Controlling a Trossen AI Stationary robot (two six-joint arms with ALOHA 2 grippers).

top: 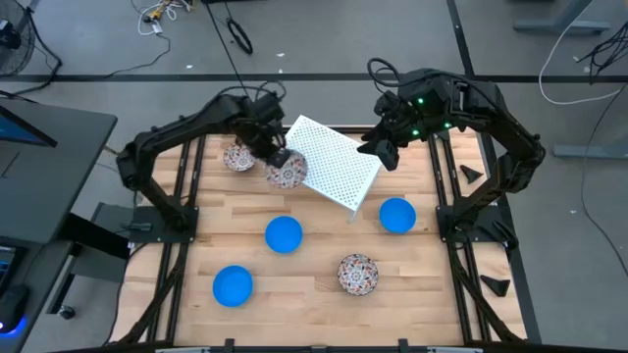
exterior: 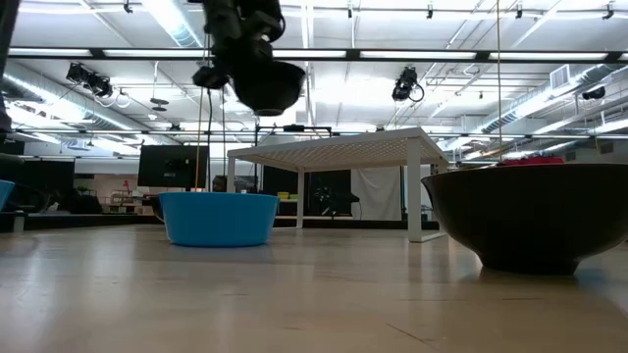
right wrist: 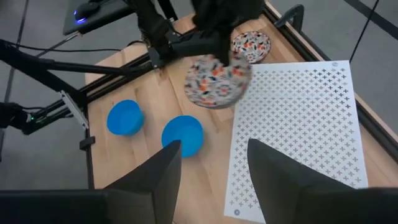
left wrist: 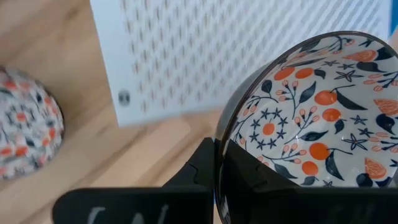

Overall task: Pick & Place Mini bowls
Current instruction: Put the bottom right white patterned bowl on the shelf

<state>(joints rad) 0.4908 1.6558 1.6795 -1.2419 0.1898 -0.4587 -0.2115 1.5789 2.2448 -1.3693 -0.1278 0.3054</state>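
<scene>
Upper centre: left gripper [top: 278, 157] clenched on patterned bowl [top: 286, 173] rim; could slip, clipping white rack [top: 339, 162].

Right pincer [right wrist: 211, 165], bottom centre: fingers apart, nothing between. White rack [right wrist: 298, 130], right. Left pincer [right wrist: 205, 38], top centre, gripping a patterned bowl [right wrist: 217, 81] above the counter [right wrist: 143, 87]. Second patterned bowl [right wrist: 250, 46], upper right. Two blue bowls [right wrist: 183, 135] [right wrist: 124, 117], centre left.
</scene>
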